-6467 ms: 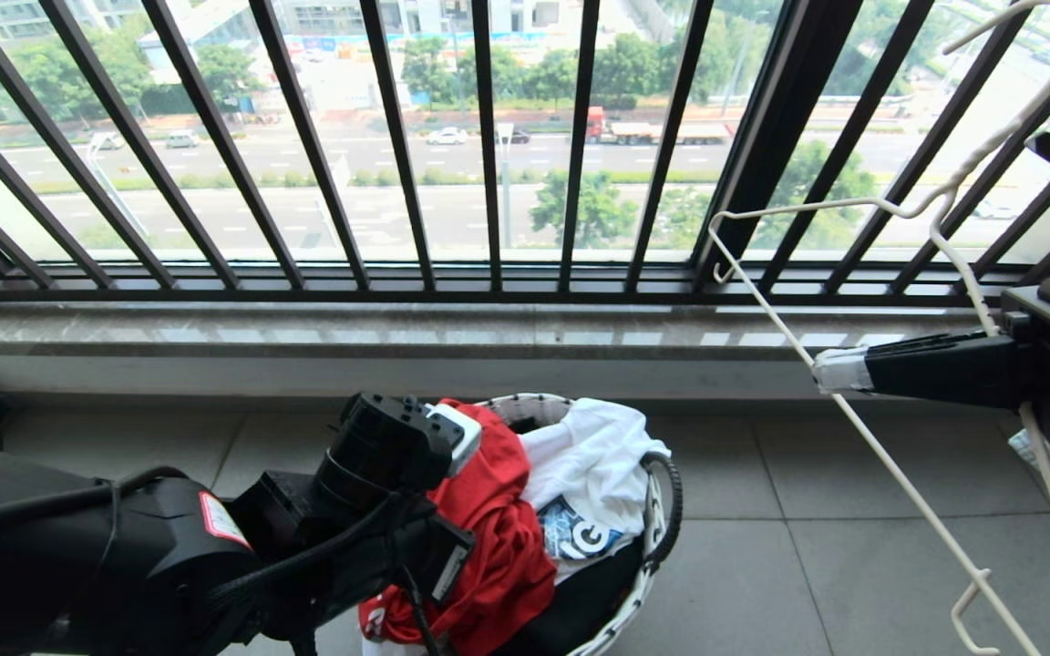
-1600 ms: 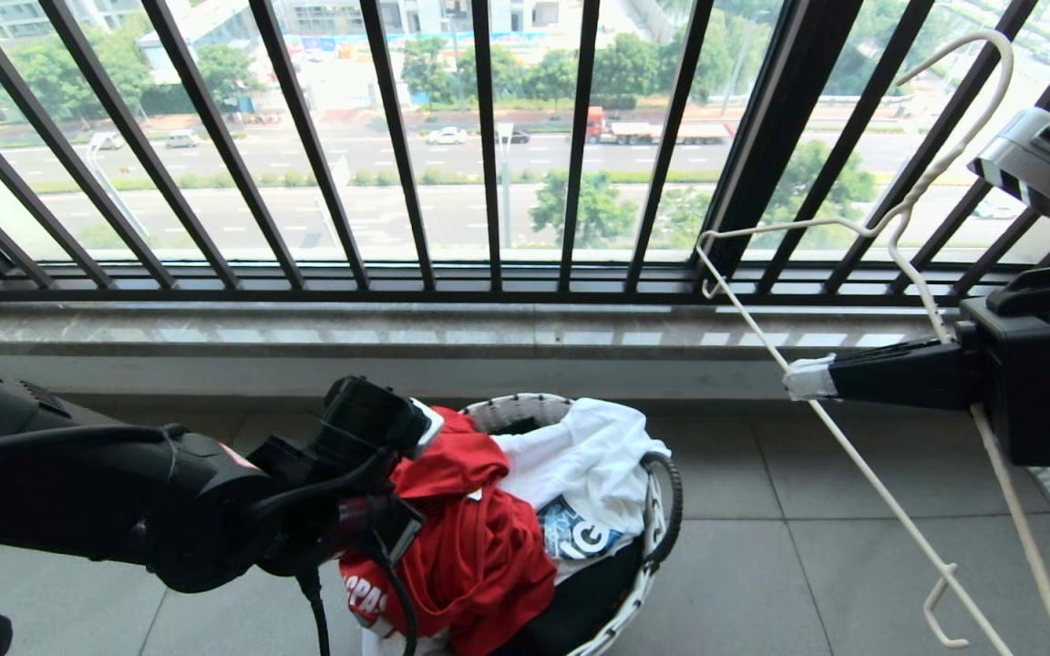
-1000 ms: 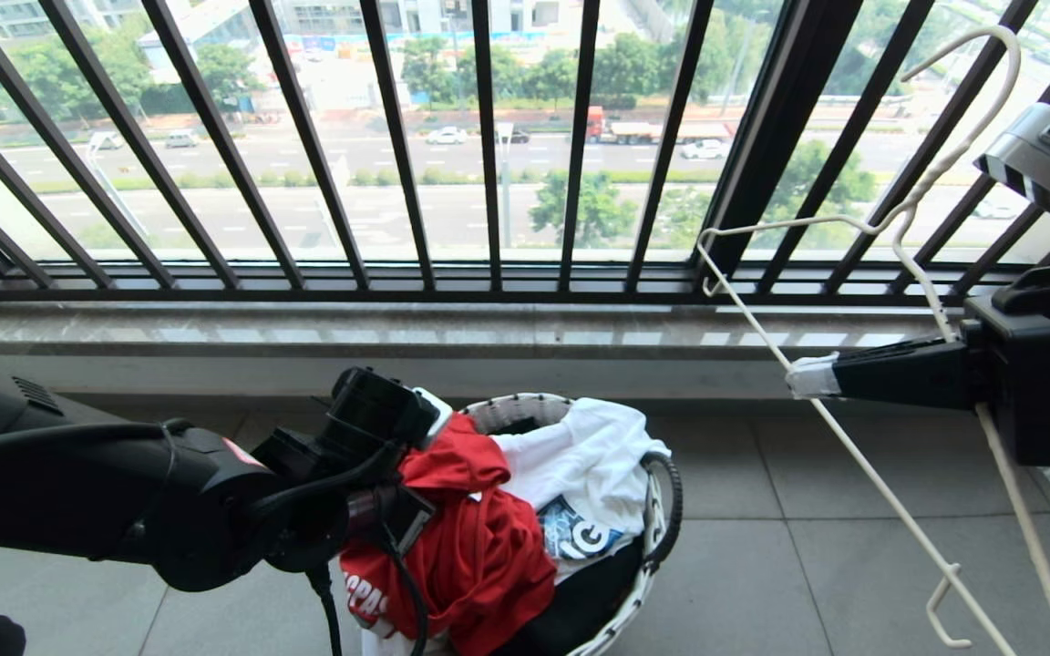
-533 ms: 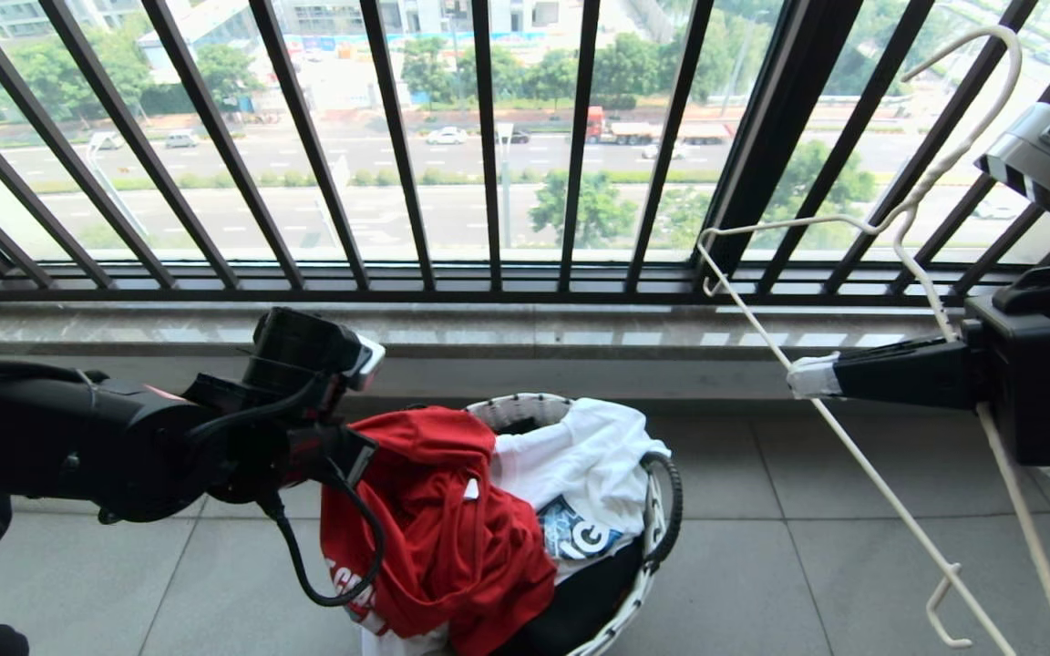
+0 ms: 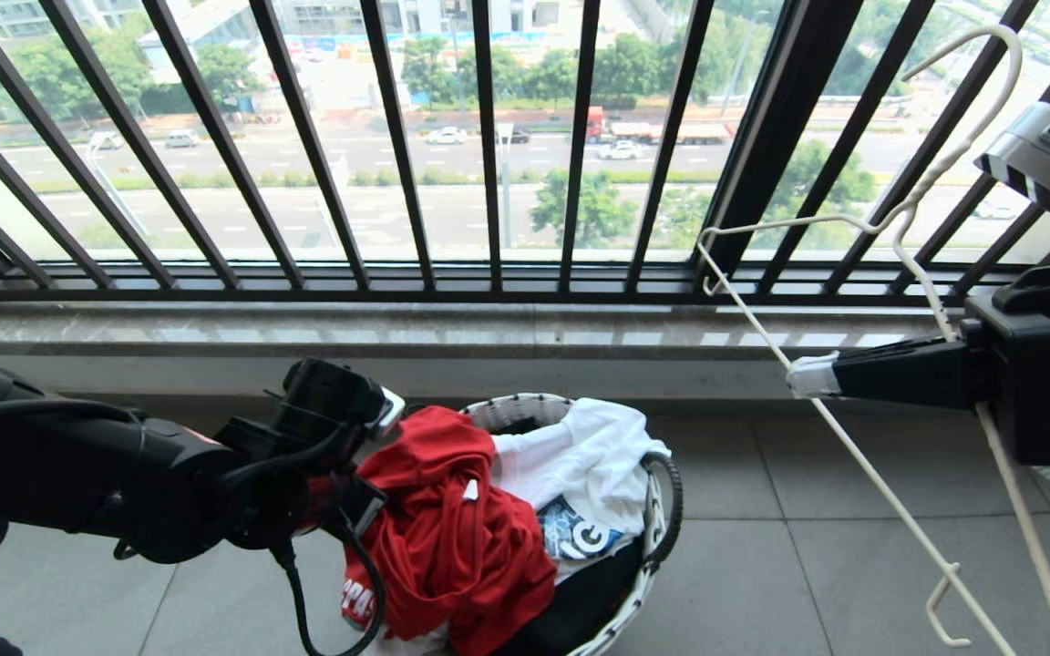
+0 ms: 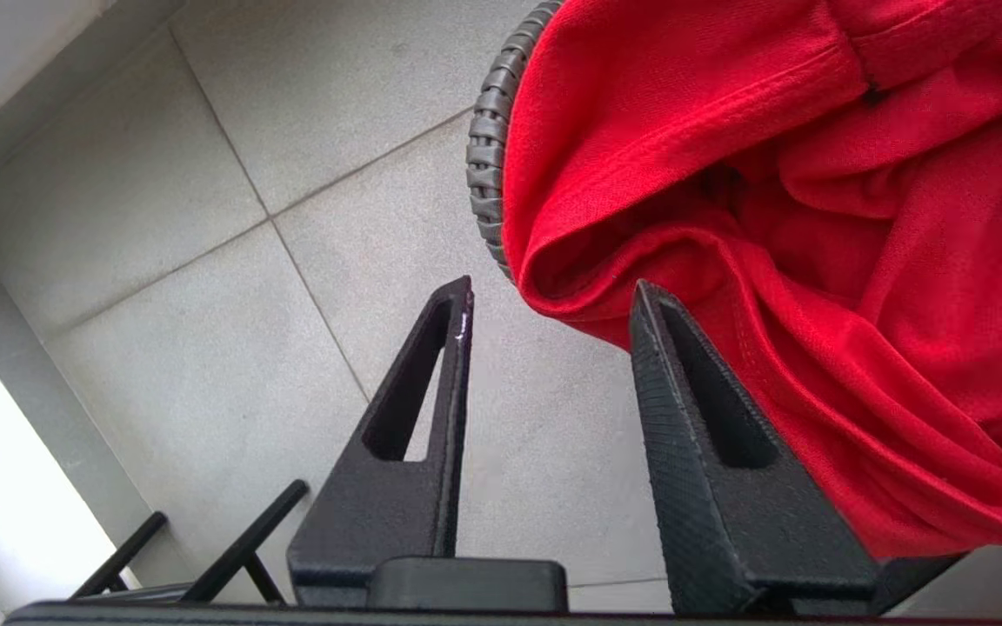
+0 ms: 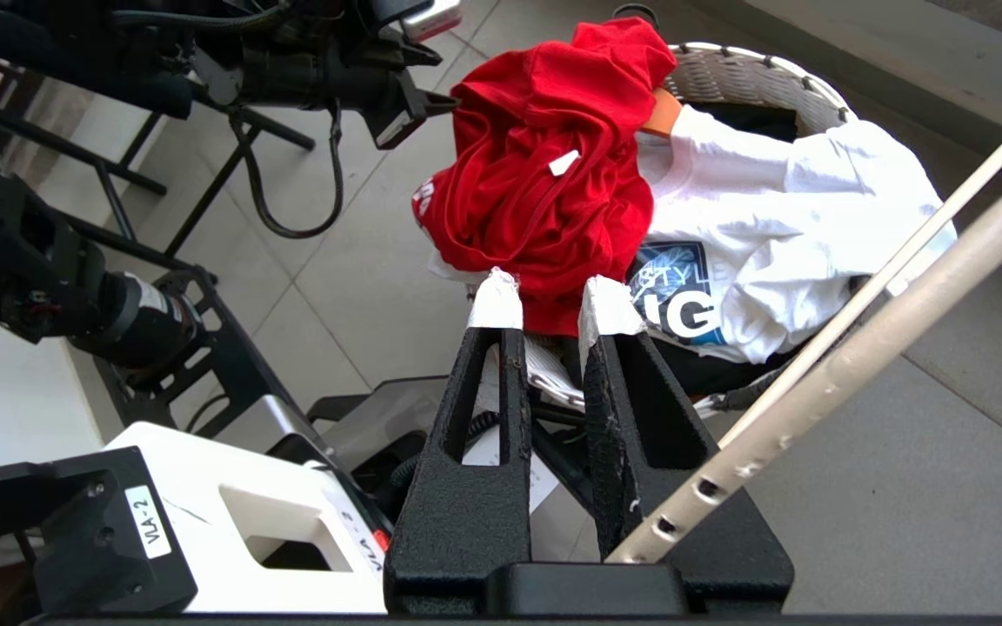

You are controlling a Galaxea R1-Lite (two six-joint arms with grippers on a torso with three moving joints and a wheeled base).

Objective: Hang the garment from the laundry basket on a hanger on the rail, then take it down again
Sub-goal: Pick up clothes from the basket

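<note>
Left pincer (image 6: 551, 300) agape, empty

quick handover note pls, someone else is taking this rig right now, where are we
Left gripper: open and empty, low beside the laundry basket, at the edge of the garment.
Right gripper: raised on the right with the hanger lying across its tip; the grip itself is not clear.
Garment: bunched over the basket's left rim, on top of a white T-shirt.
Done: the hanger is up at the right gripper.
Left: grasp the garment, put it on the hanger, hang it on the rail (not in view), then take it down.
</note>
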